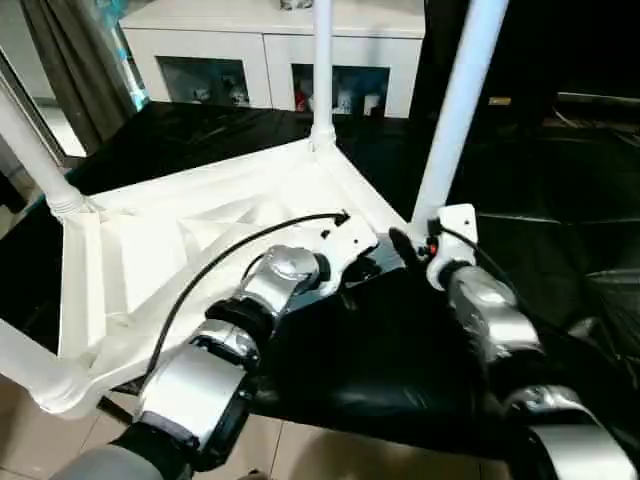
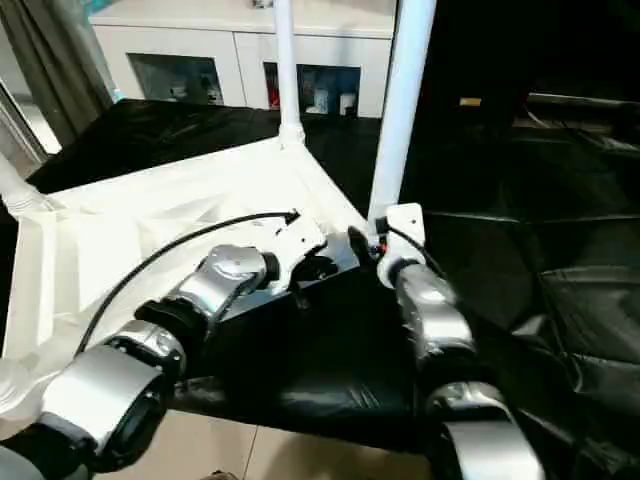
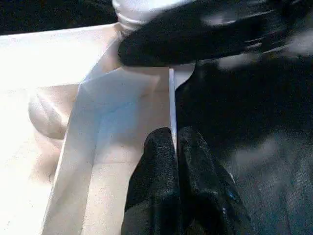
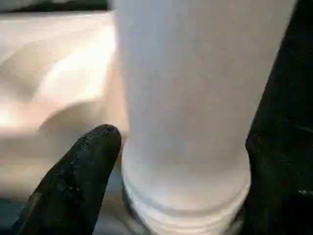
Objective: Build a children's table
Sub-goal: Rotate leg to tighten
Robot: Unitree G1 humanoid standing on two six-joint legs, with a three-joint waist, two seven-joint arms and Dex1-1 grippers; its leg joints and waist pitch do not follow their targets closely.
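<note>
White plastic children's table [image 1: 150, 250] lies upside down on the black-sheeted tabletop [image 1: 560, 200], ribbed underside up, toward the tabletop's left near corner; its near-left part hangs past the tabletop's near edge over the tan floor [image 1: 60, 430]. Four white tube legs stand in the corner sockets. Far leg [image 1: 322, 70] and near-right leg [image 1: 455, 110] run out of the picture at the top; far-left leg [image 1: 30, 150] and near-left leg [image 1: 25, 370] are cut off at the left edge.

Left pincer [image 3: 175, 147]: fingers pressed together, nipping the thin upright rim of the children's table at its right side; the clamped part of the rim is hidden between the fingertips. From the head views the black fingers are in view at the rim, just right of the silver wrist, dark against the black sheet.

Right pincer [image 4: 183, 142]: jaws wide, one black finger on each side of the near-right leg's flared base at its socket. Contact with the leg is hard to make out; one finger is mostly cut off at the frame edge.

Behind the tabletop's far edge, a white cabinet with glass doors [image 1: 270, 50], contents blurred. Grey curtain [image 1: 70, 60] at far left.
</note>
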